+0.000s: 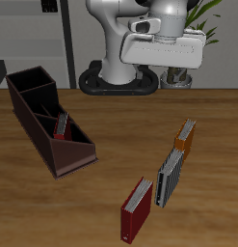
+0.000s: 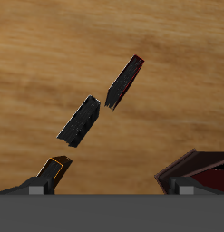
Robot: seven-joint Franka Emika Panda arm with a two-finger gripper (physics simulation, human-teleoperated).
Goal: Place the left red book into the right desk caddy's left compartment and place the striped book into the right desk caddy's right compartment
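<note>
red book (image 1: 137, 209), striped book (image 1: 169, 178), caddy (image 1: 48, 118)

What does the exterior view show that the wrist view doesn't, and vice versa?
Exterior only: the robot arm, the whole caddy with its dividers, and the book covers, including the stripes on the striped book.

Wrist only: the gripper, fingers apart with nothing between them.

Both: the wooden table and the three standing books in a row, the orange book, the striped one and the red book. The wrist view catches only a corner of the caddy.
</note>
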